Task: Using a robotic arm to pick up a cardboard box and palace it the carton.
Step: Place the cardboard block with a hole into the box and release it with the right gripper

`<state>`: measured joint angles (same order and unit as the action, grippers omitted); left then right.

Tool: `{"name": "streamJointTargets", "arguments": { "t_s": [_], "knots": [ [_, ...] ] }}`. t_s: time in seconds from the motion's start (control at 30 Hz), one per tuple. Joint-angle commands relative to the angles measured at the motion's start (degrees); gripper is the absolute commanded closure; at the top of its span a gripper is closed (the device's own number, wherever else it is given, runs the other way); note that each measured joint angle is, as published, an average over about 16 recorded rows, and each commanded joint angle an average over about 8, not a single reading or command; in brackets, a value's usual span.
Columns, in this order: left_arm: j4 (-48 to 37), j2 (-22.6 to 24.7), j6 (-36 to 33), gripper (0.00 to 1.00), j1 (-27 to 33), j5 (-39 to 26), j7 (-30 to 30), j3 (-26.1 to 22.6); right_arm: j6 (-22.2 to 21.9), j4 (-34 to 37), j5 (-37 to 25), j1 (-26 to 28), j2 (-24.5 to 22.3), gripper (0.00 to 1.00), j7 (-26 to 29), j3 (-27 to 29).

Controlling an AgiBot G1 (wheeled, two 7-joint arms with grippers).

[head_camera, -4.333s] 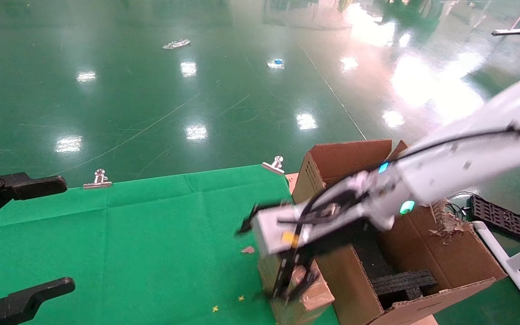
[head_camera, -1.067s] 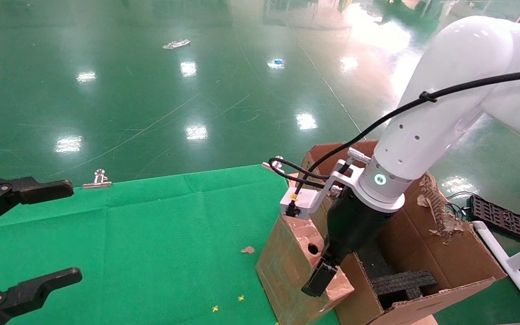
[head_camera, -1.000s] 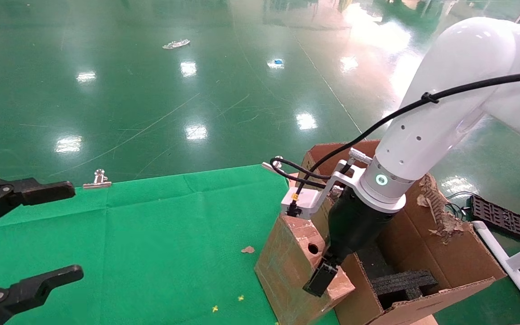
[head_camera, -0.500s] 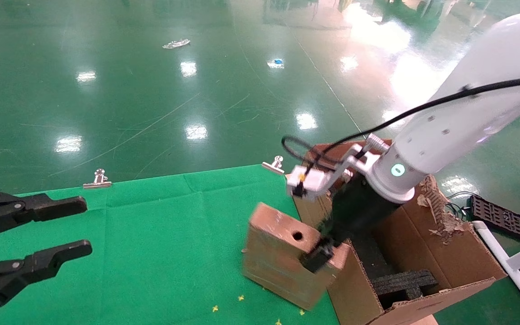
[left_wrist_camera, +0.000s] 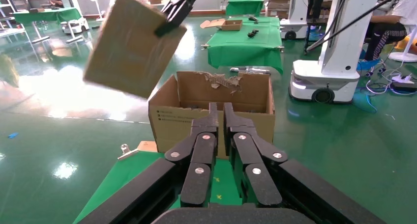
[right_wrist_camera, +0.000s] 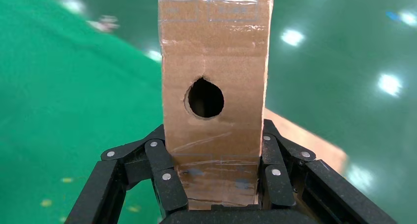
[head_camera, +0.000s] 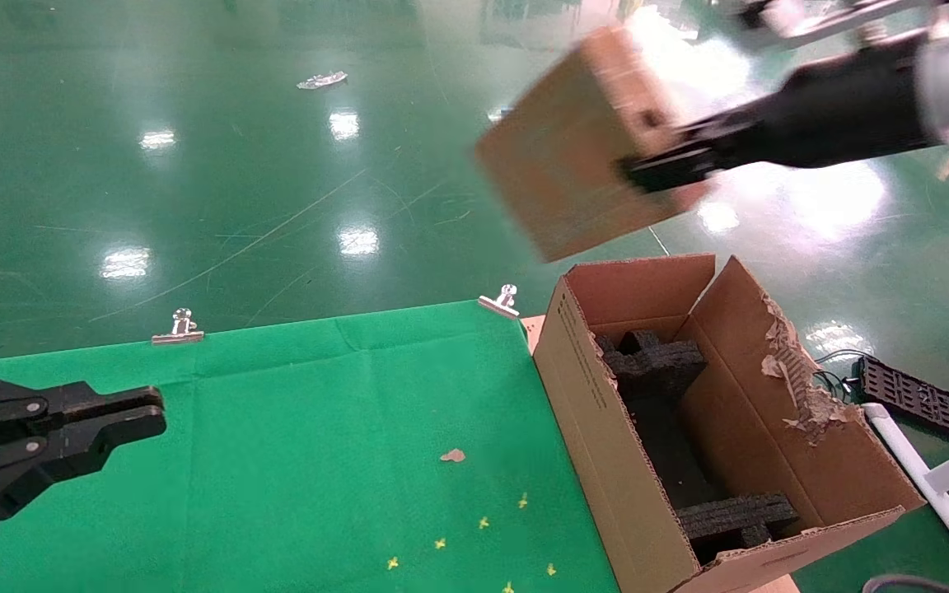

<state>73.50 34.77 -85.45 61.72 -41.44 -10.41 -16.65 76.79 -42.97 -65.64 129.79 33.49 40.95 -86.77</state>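
- Left gripper (head_camera: 124,416): hanging high over the left part of the green cloth (head_camera: 293,428), reaching toward the middle; its black fingers (left_wrist_camera: 211,130) are pressing together at the tips and gripping nothing.
- Metal clips (head_camera: 180,326): sitting on the cloth's far edge, one toward the left, one near the carton corner.
- Cardboard box (head_camera: 582,140): hanging in the air, well above the cloth and above the carton's far end, touching neither. It is tilting, its broad brown face turning toward the head camera, its long axis running from upper right down to lower left. In the right wrist view its narrow face with the round hole (right_wrist_camera: 205,97) is facing that camera.
- Carton (head_camera: 598,412): standing open just beside the cloth's right edge, flaps upright, the right flap torn ragged; black foam pieces (head_camera: 656,366) are lying inside.
- Right gripper (head_camera: 660,161): the robotic arm (head_camera: 853,107) is reaching in from the upper right, raised and slanting downward; its fingers (right_wrist_camera: 162,170) are clamping the cardboard box by both broad sides.
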Motion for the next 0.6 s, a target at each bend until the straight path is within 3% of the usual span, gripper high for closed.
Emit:
{"name": "streamJointTargets", "arguments": {
  "t_s": [0.03,0.3,0.33,0.53,0.57,0.6],
  "knots": [
    [0.0,0.0,0.0,1.0,0.0,0.0,0.0,0.0,0.3,4.1,-1.9,1.8,-0.5,1.0,-1.0,-0.1],
    [0.0,0.0,0.0,0.98,0.0,0.0,0.0,0.0,5.8,18.0,-7.8,0.8,-0.5,1.0,-1.2,-4.2],
    [0.0,0.0,0.0,0.9,0.0,0.0,0.0,0.0,6.3,19.5,-8.2,0.1,-0.4,1.0,-1.1,-4.6],
    [0.0,0.0,0.0,0.15,0.0,0.0,0.0,-0.1,7.5,28.1,-9.1,-4.6,1.4,1.0,0.4,-6.2],
    [0.0,0.0,0.0,0.04,0.0,0.0,0.0,-0.1,7.5,29.3,-9.3,-5.3,1.8,1.0,0.8,-6.4],
    [0.0,0.0,0.0,0.0,0.0,0.0,0.0,-0.1,7.4,30.4,-9.5,-5.9,2.3,1.0,1.2,-6.6]
  ]
}}
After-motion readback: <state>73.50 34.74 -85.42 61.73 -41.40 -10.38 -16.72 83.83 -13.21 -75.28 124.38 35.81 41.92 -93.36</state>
